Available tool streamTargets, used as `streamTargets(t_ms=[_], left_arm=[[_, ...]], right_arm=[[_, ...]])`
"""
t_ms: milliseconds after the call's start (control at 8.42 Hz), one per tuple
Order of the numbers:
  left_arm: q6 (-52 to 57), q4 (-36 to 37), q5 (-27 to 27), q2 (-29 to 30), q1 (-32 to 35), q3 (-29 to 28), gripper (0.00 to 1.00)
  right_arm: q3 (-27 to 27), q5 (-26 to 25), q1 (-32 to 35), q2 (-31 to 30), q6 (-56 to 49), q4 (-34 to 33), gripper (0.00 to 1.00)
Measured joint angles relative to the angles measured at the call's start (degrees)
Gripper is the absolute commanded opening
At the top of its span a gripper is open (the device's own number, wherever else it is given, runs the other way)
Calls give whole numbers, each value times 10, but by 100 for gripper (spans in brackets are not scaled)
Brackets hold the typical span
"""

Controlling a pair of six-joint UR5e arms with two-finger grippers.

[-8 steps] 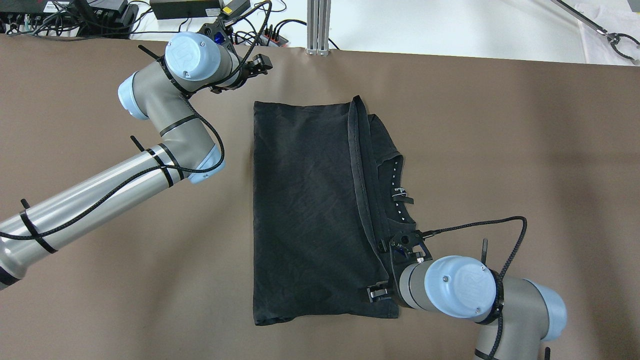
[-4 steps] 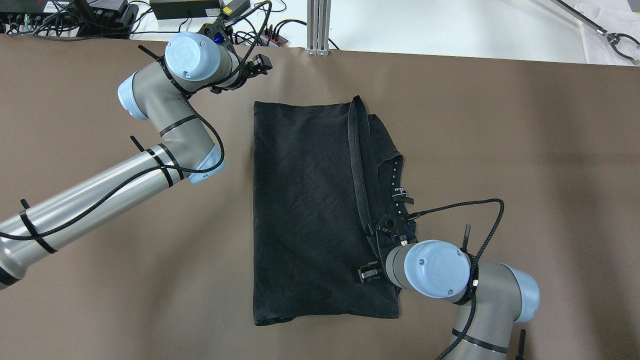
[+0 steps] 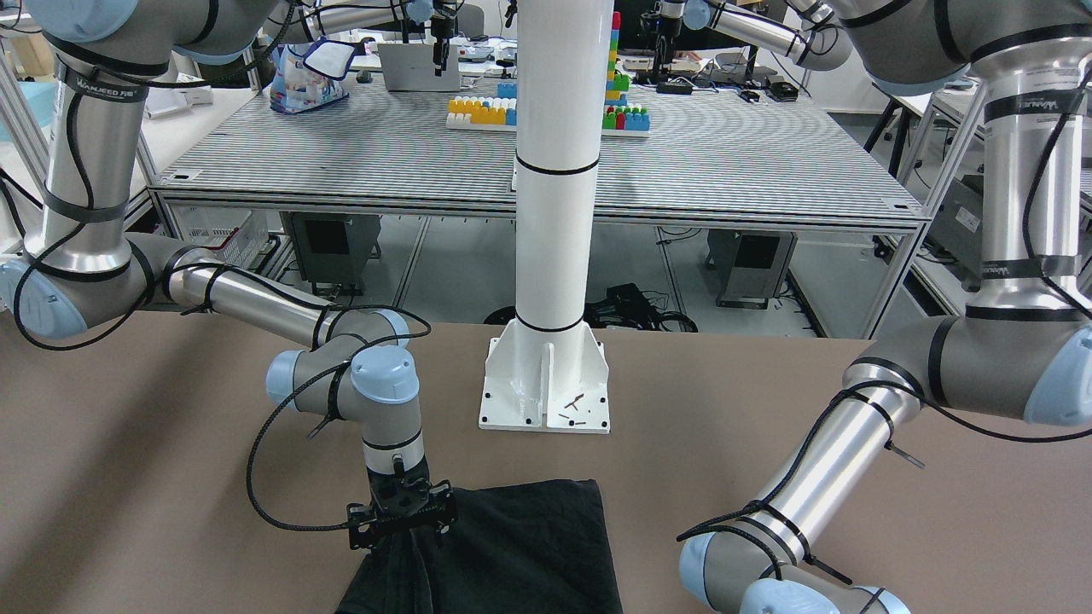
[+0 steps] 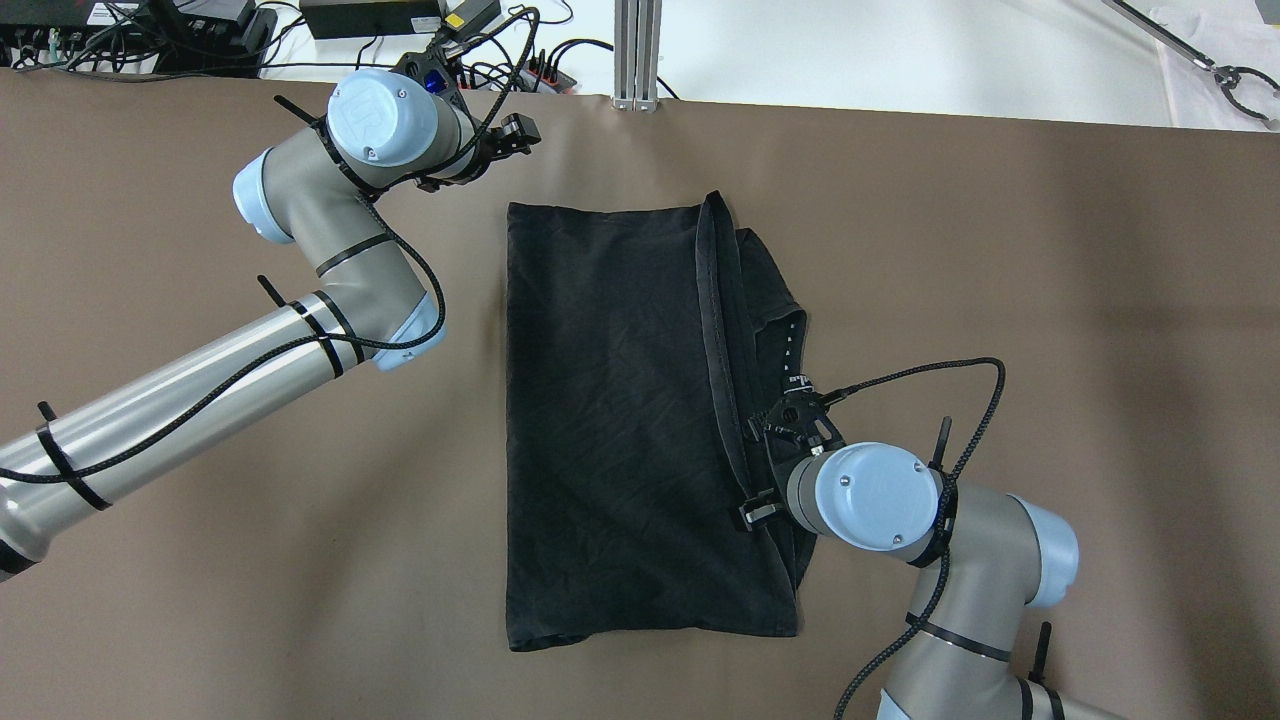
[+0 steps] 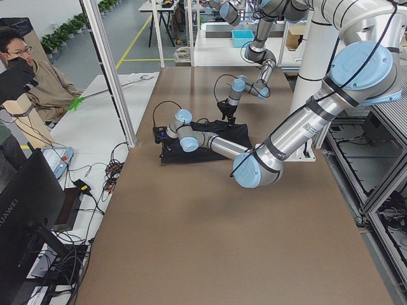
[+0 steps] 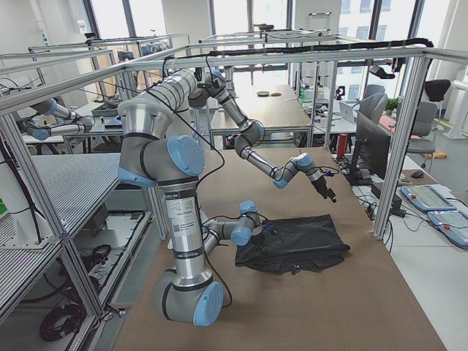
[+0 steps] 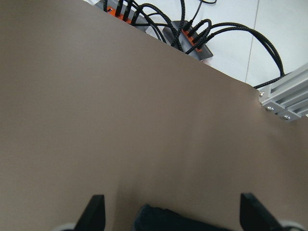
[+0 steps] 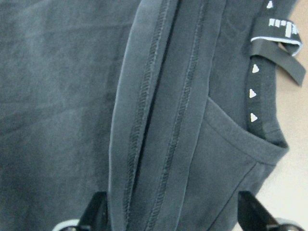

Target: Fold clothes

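Observation:
The black garment (image 4: 620,420) lies folded flat on the brown table, a thick stitched hem running along its right side. It also shows in the front view (image 3: 529,546). My right gripper (image 4: 772,470) points straight down over that hem, near the neck label. In the right wrist view the right gripper (image 8: 173,216) is open, its fingers (image 8: 98,211) either side of the hem (image 8: 154,120). My left gripper (image 4: 512,135) is open and empty at the garment's far left corner. In the left wrist view the corner (image 7: 159,216) sits between the open fingers (image 7: 96,211).
The white pillar's base plate (image 3: 546,388) stands on the table's robot side. Power strips and cables (image 4: 520,70) and an aluminium post (image 4: 637,50) line the far edge. An operator (image 5: 32,76) sits beyond the far edge.
My right gripper has moved along the garment's right edge, from near the front corner towards the neck label. The left arm has barely moved.

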State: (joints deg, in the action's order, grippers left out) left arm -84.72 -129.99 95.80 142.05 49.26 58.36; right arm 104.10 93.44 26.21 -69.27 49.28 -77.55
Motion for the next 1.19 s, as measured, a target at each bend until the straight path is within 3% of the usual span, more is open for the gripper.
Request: streamTargets(t_ms=[594, 950, 1187], left_arm=[[-9, 0, 0, -2, -1, 1, 100], [-10, 0, 1, -2, -1, 1, 100], [-10, 0, 2, -3, -1, 1, 100]], right_arm=[[11, 36, 61, -47, -101, -1, 95], [15, 48, 70, 20, -55, -59, 95], [-26, 42, 59, 71, -10, -70, 95]])
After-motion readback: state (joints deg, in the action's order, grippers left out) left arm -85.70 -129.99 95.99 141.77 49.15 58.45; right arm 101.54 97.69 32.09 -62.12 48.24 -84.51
